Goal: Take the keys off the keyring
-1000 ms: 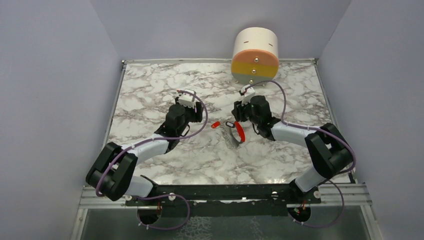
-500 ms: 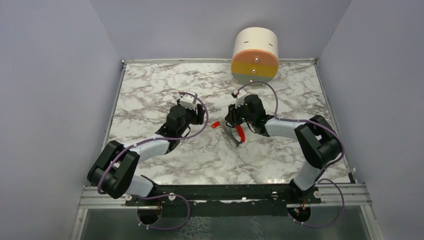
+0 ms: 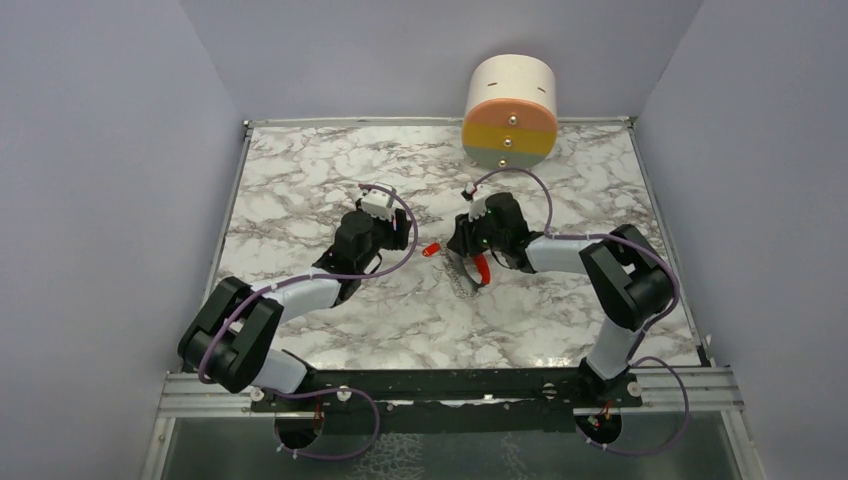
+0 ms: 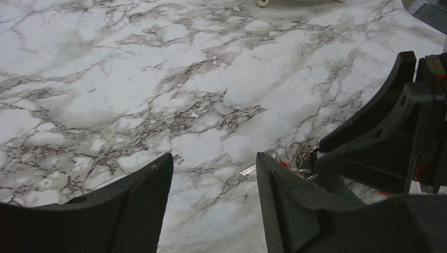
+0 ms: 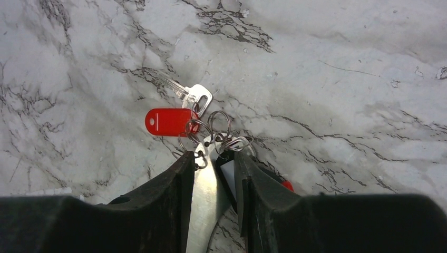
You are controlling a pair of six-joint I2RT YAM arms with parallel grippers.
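Open marble table (image 3: 300, 180) surrounds the keyring (image 5: 226, 141), which lies mid-table, far from every edge. The left gripper (image 4: 213, 163) gapes wide and empty. The right gripper (image 5: 213, 158) stands narrow astride the keyring beside the red key (image 5: 168, 121) tag; whether it grips is unclear.

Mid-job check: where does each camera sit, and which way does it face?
Top external: above, behind the robot, looking down on the white-grey marble table; left arm and right arm show.
Left wrist: low, looking across the table; open left gripper shows.
Right wrist: looking down; right gripper straddles the silver metal keyring.
Shared: both wrist views catch that keyring's rings.
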